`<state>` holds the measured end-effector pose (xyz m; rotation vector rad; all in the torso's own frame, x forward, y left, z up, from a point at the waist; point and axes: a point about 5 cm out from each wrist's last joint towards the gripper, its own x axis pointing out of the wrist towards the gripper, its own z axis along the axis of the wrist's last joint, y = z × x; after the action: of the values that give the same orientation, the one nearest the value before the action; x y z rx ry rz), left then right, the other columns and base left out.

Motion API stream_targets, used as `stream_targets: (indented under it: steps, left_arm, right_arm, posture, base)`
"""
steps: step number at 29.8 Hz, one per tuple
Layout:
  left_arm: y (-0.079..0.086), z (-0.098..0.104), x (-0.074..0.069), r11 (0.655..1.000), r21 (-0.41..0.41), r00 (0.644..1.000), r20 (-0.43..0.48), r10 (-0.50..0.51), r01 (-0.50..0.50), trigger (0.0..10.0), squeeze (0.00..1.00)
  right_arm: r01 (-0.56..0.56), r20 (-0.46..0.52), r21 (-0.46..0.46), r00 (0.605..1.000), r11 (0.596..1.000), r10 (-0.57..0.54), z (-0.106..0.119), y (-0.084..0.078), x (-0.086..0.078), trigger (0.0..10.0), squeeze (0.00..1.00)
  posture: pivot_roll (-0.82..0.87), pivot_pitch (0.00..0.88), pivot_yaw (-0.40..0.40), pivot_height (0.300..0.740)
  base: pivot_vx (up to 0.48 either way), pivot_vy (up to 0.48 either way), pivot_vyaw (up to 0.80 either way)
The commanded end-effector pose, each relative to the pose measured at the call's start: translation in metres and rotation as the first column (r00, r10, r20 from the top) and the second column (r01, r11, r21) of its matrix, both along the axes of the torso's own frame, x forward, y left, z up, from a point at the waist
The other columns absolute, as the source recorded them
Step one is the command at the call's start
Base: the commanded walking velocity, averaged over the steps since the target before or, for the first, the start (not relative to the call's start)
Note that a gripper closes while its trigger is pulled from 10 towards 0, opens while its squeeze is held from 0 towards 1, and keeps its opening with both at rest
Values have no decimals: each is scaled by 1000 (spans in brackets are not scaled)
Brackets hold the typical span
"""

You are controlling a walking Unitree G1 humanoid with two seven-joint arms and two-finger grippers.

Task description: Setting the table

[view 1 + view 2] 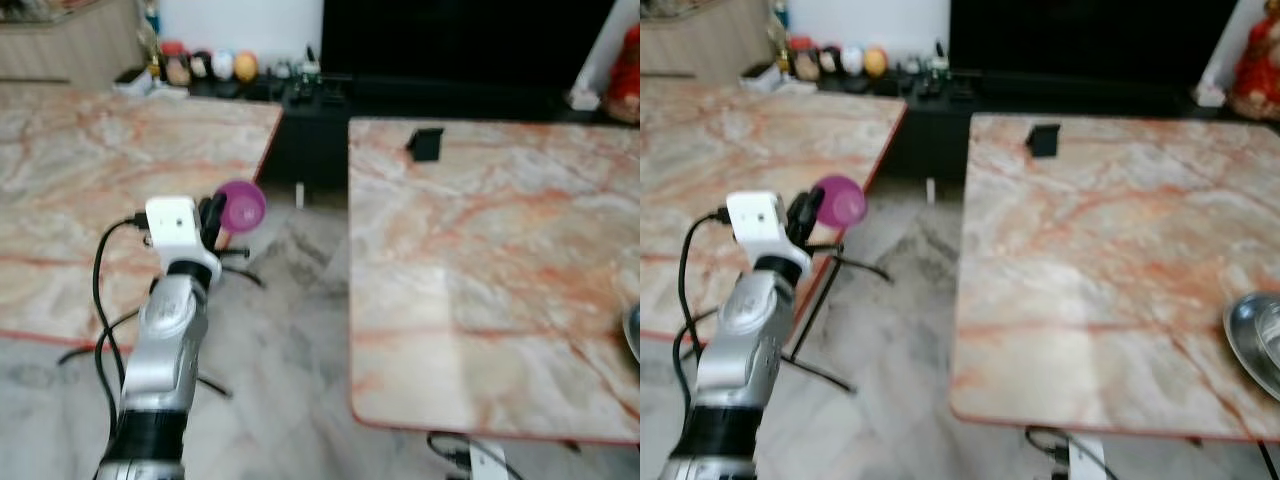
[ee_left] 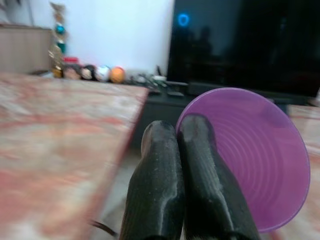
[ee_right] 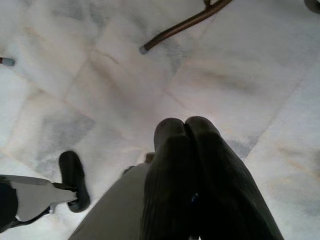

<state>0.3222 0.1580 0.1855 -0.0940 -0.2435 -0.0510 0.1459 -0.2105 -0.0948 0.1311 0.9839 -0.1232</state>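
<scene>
My left gripper (image 1: pixel 218 218) is raised over the gap between two marble tables and is shut on the rim of a purple plastic bowl (image 1: pixel 241 206). In the left wrist view the two black fingers (image 2: pixel 195 165) pinch the edge of the purple bowl (image 2: pixel 255 160), which stands nearly on edge. The right marble table (image 1: pixel 480 270) carries a silver metal dish (image 1: pixel 1258 340) near its front side. My right gripper (image 3: pixel 185 131) hangs low over the marble floor with its fingers pressed together and nothing in them.
A left marble table (image 1: pixel 90 190) stands beside my left arm, with thin metal legs (image 1: pixel 830 300) below. A small black object (image 1: pixel 425 144) lies at the far side of the right table. A dark TV unit (image 1: pixel 300 95) with small ornaments (image 1: pixel 210 66) runs along the back.
</scene>
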Motion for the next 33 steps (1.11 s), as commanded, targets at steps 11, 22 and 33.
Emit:
stream_targets:
  steps: [11,22,33]
  left_arm:
    - [-8,7,2,1000,16,999,23,-24,24,10000,0]
    - [-7,7,3,999,19,999,22,-25,25,10000,0]
    - [-9,8,4,998,19,998,19,-54,53,10000,0]
  right_arm:
    - [5,-6,-10,1000,1000,-5,0,-5,-2,10000,0]
    - [4,-7,-8,1000,1000,-4,0,-5,-2,10000,0]
    - [0,-7,-7,1000,1000,0,0,-5,-1,10000,0]
  posture:
    - [51,0,-30,740]
    - [52,0,-29,740]
    - [52,0,-30,740]
  base:
    - [0,-362,0]
    - [0,-360,0]
    - [0,-356,0]
